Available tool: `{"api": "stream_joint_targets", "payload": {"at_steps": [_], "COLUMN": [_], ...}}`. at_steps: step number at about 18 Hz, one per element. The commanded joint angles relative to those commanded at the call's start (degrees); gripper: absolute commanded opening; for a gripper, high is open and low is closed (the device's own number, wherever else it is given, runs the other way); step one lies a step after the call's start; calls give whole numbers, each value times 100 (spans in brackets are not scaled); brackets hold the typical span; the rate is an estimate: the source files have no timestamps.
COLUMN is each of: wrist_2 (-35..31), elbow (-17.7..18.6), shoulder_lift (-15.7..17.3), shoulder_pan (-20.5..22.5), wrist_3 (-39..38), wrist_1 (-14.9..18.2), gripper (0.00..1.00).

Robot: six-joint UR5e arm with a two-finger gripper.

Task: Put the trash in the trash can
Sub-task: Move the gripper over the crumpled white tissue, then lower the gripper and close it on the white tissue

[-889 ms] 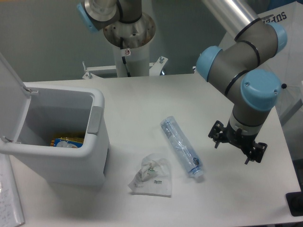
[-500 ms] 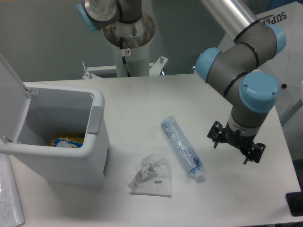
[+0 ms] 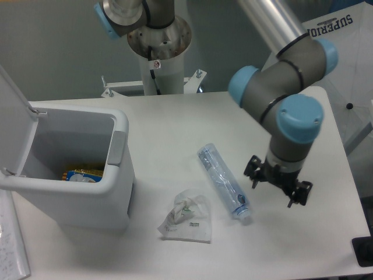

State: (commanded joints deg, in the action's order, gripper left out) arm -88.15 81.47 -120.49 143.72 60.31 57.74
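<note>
1. Since the earlier frames, the gripper [image 3: 278,188] has shifted leftward over the table [image 3: 175,122], closer to the bottle [image 3: 224,181]; bottle, wrapper and trash can lie as before.
2. Gripper: hangs below the arm's blue-capped wrist joint [image 3: 298,118], its two dark fingers spread apart with nothing between them, just right of the bottle's capped end and not touching it.
3. Bottle: clear plastic, lying flat on its side on a diagonal, white cap [image 3: 245,214] toward the near table edge, base toward the far side.
4. Wrapper [image 3: 187,219]: crumpled, clear-whitish, resting on the table just left of the bottle's cap end.
5. Trash can [image 3: 119,169]: pale grey bin at the table's left, flap lid [image 3: 11,111] raised, a blue-and-yellow item [image 3: 81,175] visible on its floor.
</note>
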Motion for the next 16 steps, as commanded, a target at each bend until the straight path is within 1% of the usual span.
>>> {"api": "stream_joint_targets", "payload": {"at_steps": [2,4,6,9,11,13,16], "wrist_2": [17,26,26,-18,0,0,131], "elbow": [167,343,379,484,554,581,677], "shoulder_lift": [-27,-88,-167,-176,-167,-193,-264], "shoulder_pan": [-211,-317,-449,-625,-730,-810,-836], "wrist_3": [-72,-11,-10,-63,-89,-98,-98], "wrist_1": [0,17,26,35,140,324,316], "gripper": [100,100,100,100,100,100,100]}}
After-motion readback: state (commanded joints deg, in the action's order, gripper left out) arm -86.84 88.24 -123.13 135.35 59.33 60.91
